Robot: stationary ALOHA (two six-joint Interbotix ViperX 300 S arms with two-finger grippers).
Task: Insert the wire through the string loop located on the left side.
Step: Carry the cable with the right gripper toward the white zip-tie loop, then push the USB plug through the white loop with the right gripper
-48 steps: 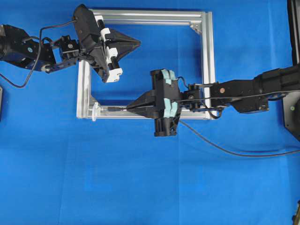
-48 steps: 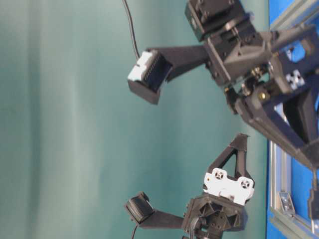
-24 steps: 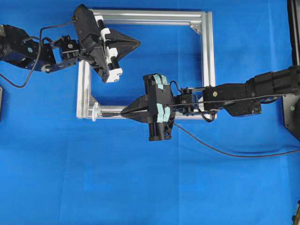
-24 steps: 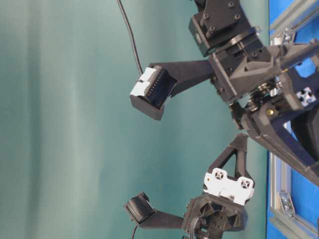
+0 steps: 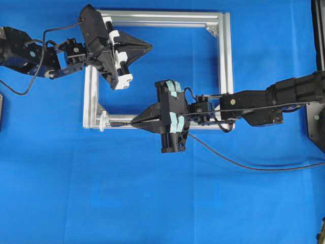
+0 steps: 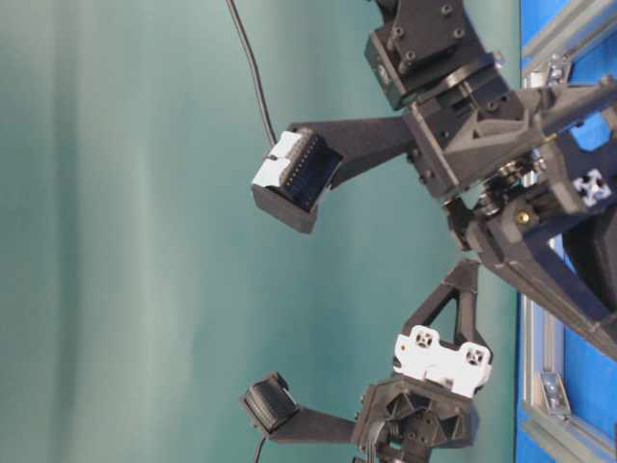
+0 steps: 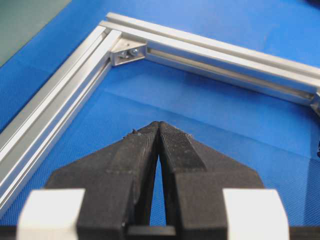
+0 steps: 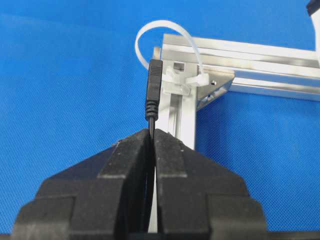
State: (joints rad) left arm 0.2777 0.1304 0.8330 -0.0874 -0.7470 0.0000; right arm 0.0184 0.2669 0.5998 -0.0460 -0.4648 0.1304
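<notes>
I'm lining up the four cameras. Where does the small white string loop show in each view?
Overhead: small white string loop at the silver aluminium frame's lower-left corner.
Table-level: not visible.
Left wrist: not in view.
Right wrist: loop top centre, just beyond the black wire's plug tip.
Shared landmark: the frame, visible in every view.

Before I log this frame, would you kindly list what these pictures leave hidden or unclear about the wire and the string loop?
- Whether the wire's plug has entered the string loop: the right wrist view cannot separate inside from merely in front.
- Overhead view: the loop is too small to read.
- Table-level view: the loop is out of sight past the right edge.
- Right end effector: its fingers hide the gripped stretch of wire.
- Overhead view: the wire is lost from sight at the right end effector.
</notes>
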